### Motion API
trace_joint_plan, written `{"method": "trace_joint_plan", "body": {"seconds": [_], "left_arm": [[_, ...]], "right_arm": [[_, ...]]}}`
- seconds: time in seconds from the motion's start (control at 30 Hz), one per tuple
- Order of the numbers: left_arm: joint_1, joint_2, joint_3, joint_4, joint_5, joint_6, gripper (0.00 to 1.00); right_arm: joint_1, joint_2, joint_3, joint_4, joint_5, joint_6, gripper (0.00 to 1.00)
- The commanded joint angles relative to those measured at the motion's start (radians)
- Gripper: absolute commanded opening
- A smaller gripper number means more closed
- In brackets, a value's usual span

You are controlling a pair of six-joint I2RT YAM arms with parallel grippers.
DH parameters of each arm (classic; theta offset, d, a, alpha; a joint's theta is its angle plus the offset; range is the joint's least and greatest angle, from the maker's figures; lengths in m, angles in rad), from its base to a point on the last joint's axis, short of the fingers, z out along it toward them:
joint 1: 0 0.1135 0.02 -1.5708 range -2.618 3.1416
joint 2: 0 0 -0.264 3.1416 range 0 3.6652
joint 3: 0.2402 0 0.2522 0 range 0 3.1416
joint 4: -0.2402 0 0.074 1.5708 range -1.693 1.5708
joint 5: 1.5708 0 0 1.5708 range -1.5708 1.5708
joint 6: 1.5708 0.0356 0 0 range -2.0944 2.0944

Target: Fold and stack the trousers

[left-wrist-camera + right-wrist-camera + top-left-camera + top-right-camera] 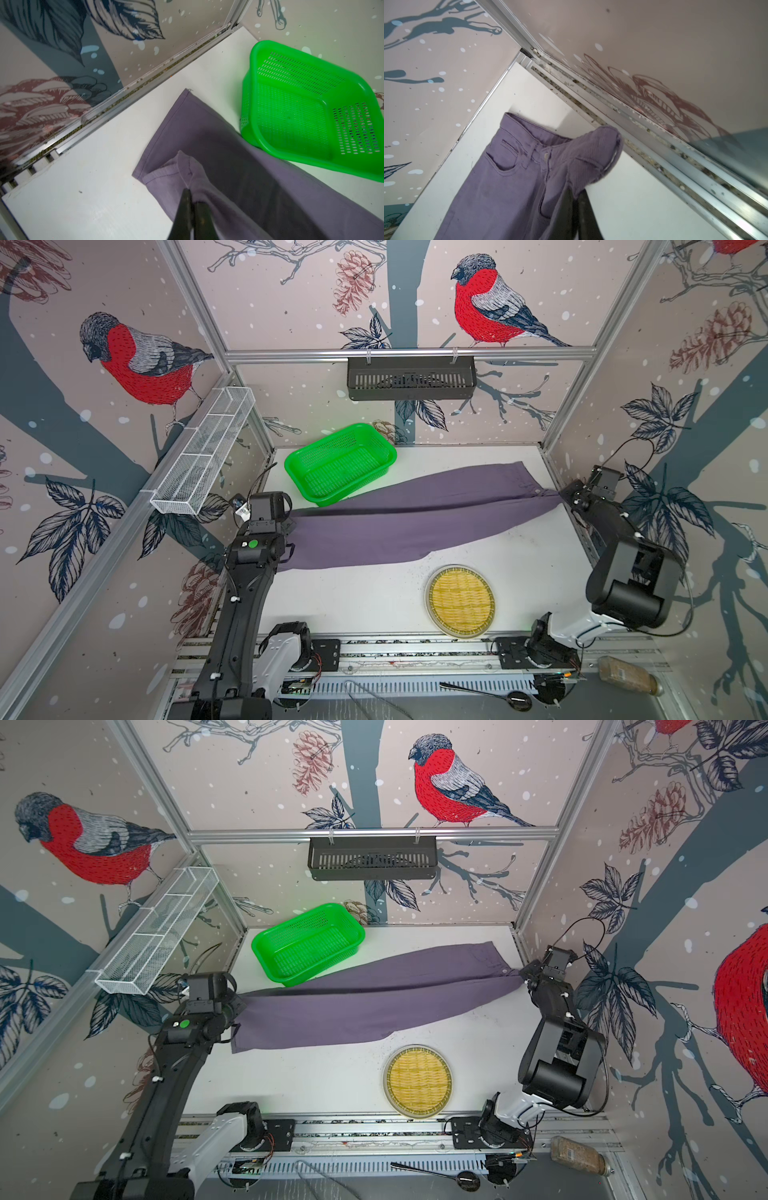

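The purple-grey trousers (395,522) (353,1002) stretch almost across the white table, legs to the left and waistband to the right. At the left end, my left gripper (291,527) (237,1006) is shut on a leg hem; the left wrist view shows its jaws (190,193) pinching a fold of the hem cloth (228,155). My right gripper (563,499) (524,975) is shut on the waistband at the right end. In the right wrist view its jaws (576,193) clamp the bunched waistband corner (591,158), near the small button (546,155) and a front pocket.
A green plastic basket (291,472) (257,950) (249,83) sits at the back left, touching the trousers' far edge. A round bamboo tray (460,600) lies at the front right. A black basket (411,377) and a white wire shelf (203,452) hang on the walls.
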Motion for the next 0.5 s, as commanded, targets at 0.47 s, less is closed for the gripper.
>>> {"method": "trace_joint_plan", "body": {"seconds": [0.47], "left_arm": [[0.004,-0.005,0.148,-0.052,-0.075,0.094,0.0]], "right_arm": [[0.01,0.008,0.116,-0.028,-0.111,0.019,0.09]]}}
